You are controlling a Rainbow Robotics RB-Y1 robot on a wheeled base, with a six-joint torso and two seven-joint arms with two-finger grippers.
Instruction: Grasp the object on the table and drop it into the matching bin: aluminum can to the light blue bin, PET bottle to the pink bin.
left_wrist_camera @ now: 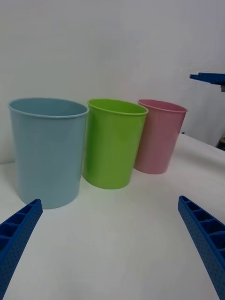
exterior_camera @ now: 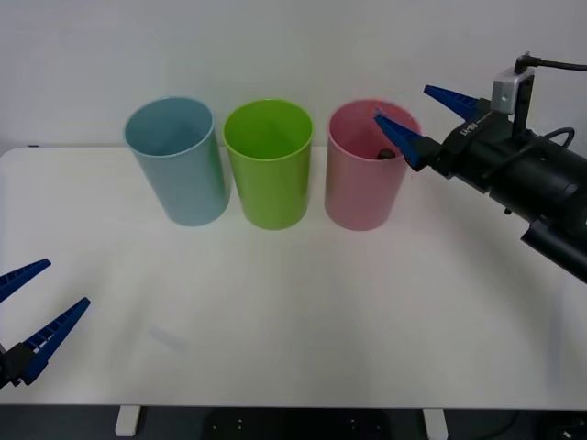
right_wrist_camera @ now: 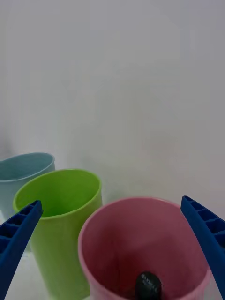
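Observation:
The PET bottle (exterior_camera: 387,153) lies inside the pink bin (exterior_camera: 362,188), and little more than its black cap (right_wrist_camera: 149,284) shows near the bin's bottom. My right gripper (exterior_camera: 402,104) hovers open over the rim of the pink bin (right_wrist_camera: 140,220), its blue fingers spread wide with nothing between them. The light blue bin (exterior_camera: 179,165) stands at the left end of the row on the white table (exterior_camera: 293,312). My left gripper (exterior_camera: 66,282) rests open at the table's near left corner, empty, facing the bins (left_wrist_camera: 108,200).
A lime green bin (exterior_camera: 269,170) stands between the light blue and pink ones, all three close together along the table's far side. The right arm's black body (exterior_camera: 532,183) reaches in from the right. A plain white wall lies behind.

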